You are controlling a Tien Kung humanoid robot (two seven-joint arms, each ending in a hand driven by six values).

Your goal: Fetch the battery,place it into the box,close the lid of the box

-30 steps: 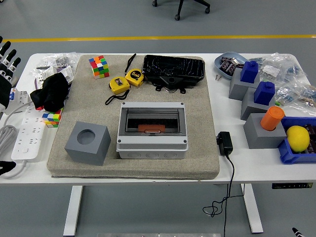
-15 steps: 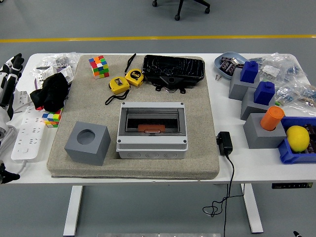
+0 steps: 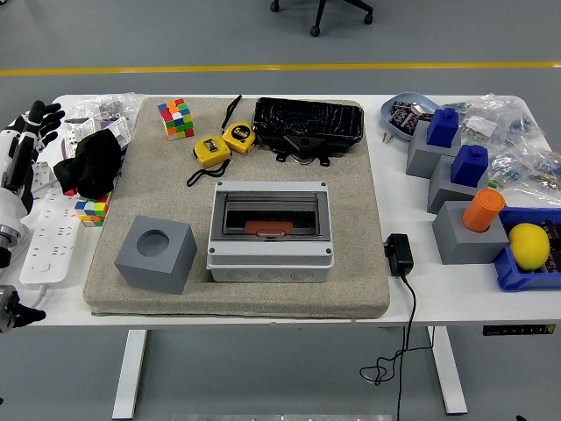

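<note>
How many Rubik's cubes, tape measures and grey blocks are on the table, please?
Rubik's cubes: 2
Yellow tape measures: 2
Grey blocks: 4
Total: 8

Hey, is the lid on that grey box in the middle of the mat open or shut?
Shut. The grey box's smoky clear lid lies flat in its frame, orange latch at its front edge.
</note>
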